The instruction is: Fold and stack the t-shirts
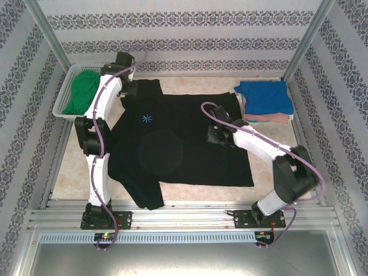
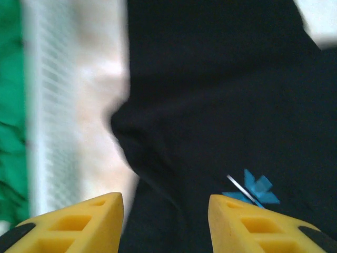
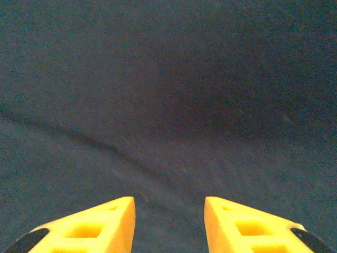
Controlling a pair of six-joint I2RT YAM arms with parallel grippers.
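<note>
Here the black t-shirt lies flat beneath the left hand and right hand, both parted, empty.

We are in a robotics lab cell: aluminium frame posts, patterned wall panels boxing in the tabletop, and slotted rails carrying bolted arm bases.

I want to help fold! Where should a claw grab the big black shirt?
Probably its bunched far-left sleeve edge, coming from the basket side with the left claw. The black shirt lies flat, so that rumpled edge beside bare table offers the easiest pinch.
</note>
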